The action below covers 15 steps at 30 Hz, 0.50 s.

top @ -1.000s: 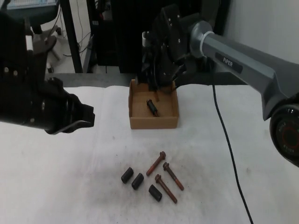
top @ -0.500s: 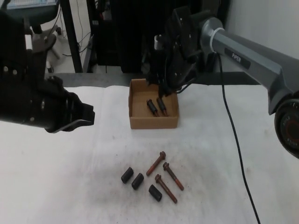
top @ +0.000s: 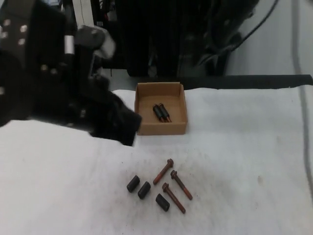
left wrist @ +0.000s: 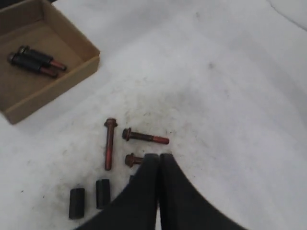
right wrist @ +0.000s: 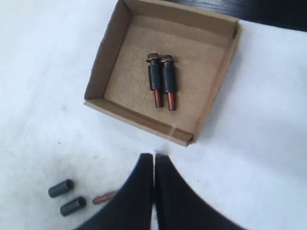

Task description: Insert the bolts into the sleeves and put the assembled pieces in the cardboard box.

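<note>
The cardboard box (top: 161,129) stands at the back middle of the bench with two assembled pieces (top: 161,112) side by side inside. In front of it lie three loose rust-coloured bolts (top: 173,183) and three black sleeves (top: 144,190). My left gripper (left wrist: 157,155) is shut and empty, held high above the bench; its own fingers hide part of one bolt (left wrist: 132,159). My right gripper (right wrist: 154,155) is shut and empty, held above the bench just outside the box wall (right wrist: 139,120), looking down on both assembled pieces (right wrist: 161,79).
A white cloth (top: 244,161) covers the bench. The bulky left arm (top: 73,93) hangs over the left side next to the box. A dark gap and black furniture (top: 146,44) lie behind the bench's far edge.
The right arm has pulled up and partly out of the high view, leaving a second assembled piece in the box. The left arm has swung up and toward the middle.
</note>
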{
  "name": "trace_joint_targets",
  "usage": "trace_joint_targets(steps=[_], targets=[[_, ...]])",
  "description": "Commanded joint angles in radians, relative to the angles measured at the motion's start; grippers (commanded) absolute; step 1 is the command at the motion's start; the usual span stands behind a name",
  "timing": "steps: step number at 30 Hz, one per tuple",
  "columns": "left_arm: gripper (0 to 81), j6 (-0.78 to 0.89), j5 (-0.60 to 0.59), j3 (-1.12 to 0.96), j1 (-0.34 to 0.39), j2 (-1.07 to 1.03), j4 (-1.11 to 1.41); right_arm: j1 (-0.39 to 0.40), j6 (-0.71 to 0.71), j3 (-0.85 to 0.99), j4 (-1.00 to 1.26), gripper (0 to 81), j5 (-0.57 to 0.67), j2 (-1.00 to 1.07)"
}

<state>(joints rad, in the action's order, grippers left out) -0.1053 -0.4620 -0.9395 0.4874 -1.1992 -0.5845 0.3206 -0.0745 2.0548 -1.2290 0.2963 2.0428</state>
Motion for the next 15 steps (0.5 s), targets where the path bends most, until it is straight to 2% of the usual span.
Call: trace_joint_targets(steps=[1, 9, 15], targets=[[0.3, 0.027, 0.04, -0.036, 0.055, -0.062, 0.017, -0.032, 0.075, -0.121, -0.063, 0.8, -0.033, -0.231], [0.3, 0.04, 0.15, -0.143, 0.083, -0.301, 0.033, -0.086, 0.075, -0.551, 0.094, 0.8, -0.036, -0.71], [1.8, 0.018, 0.155, -0.278, 0.087, -0.485, 0.031, -0.137, 0.067, -0.873, 0.118, 0.8, -0.036, -0.987]])
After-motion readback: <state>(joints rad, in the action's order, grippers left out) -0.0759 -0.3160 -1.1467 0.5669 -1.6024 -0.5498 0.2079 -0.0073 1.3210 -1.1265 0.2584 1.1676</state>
